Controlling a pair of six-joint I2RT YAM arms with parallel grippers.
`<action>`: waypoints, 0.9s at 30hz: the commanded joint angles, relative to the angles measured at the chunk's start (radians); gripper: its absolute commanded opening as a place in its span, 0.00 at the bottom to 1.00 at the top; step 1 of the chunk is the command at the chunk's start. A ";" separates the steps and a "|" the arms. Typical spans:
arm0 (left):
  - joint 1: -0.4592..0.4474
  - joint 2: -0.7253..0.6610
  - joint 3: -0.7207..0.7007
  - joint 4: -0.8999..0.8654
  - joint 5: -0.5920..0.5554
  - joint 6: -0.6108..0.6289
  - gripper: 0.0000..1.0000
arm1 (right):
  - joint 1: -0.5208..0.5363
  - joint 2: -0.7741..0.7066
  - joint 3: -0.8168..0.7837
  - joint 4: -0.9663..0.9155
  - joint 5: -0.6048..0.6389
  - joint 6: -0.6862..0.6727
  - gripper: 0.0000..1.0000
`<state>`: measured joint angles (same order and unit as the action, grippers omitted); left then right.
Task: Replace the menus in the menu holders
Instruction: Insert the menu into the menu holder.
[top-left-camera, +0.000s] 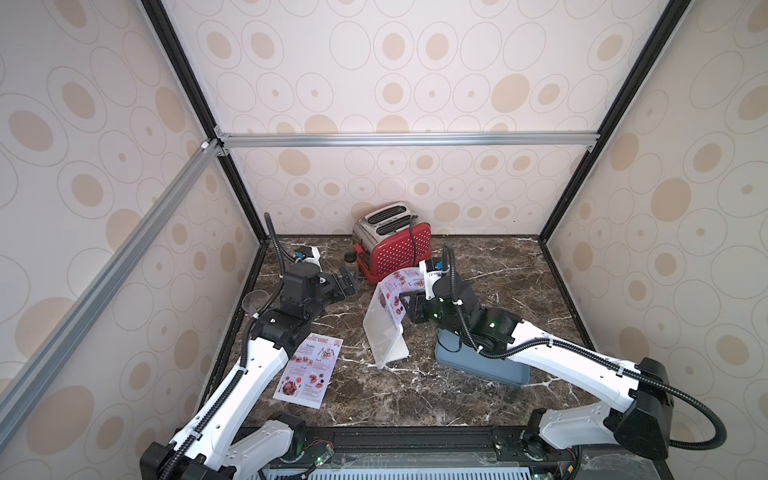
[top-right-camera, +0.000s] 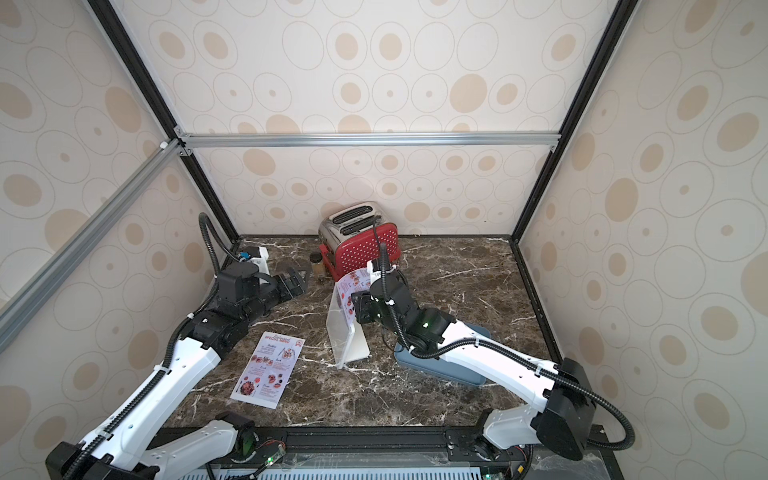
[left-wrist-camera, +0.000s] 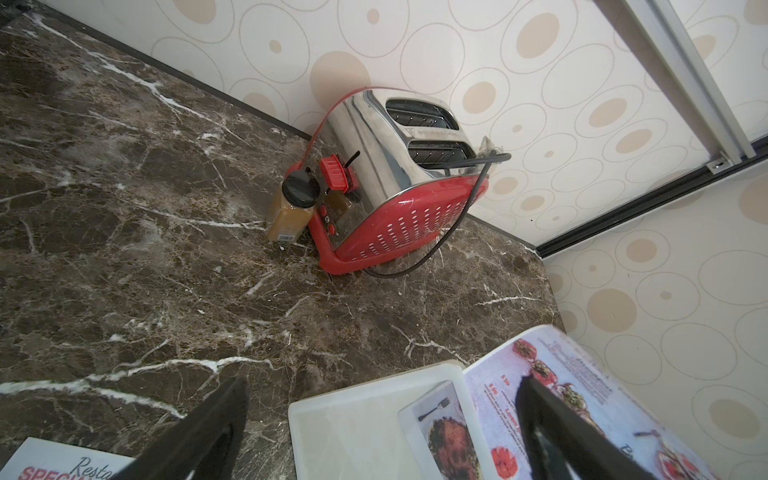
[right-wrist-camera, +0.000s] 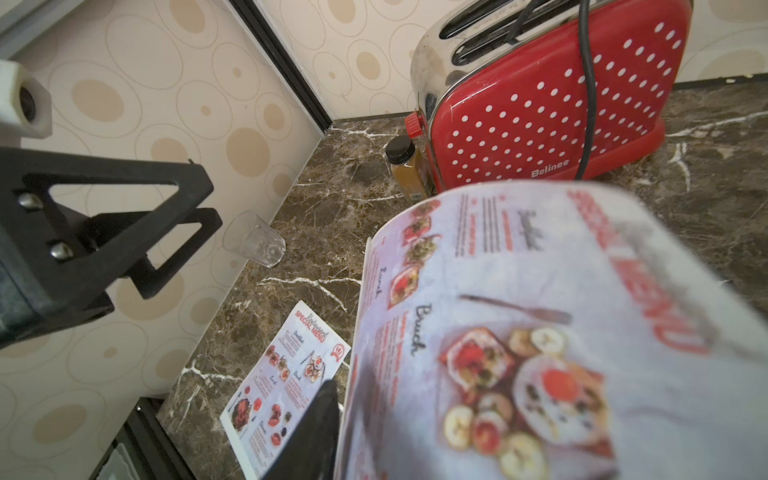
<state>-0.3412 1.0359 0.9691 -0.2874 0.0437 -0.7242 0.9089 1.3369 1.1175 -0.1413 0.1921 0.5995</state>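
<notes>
The curled menu, partly slotted in the menu holder, bows across the right gripper apparently feeding it (pinched or freed, I cannot tell), while the left gripper hovers wide open, empty, the spare menu lying flat.

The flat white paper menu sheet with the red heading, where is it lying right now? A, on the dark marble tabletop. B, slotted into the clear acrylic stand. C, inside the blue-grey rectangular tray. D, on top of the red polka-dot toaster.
A: in both top views the flat white paper menu sheet lies face up directly on the dark marble tabletop.
</notes>
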 joint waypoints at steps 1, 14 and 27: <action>0.001 -0.024 0.014 -0.015 -0.004 0.015 0.99 | -0.030 -0.020 0.003 0.016 0.005 0.027 0.39; 0.001 -0.025 0.014 -0.014 0.001 0.014 0.99 | -0.157 0.012 0.042 0.034 -0.126 0.106 0.32; 0.001 -0.031 0.010 -0.012 -0.001 0.008 1.00 | -0.138 -0.019 -0.014 0.101 -0.190 0.137 0.08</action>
<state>-0.3412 1.0218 0.9691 -0.2878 0.0437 -0.7242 0.7574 1.3426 1.1294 -0.0765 0.0177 0.7219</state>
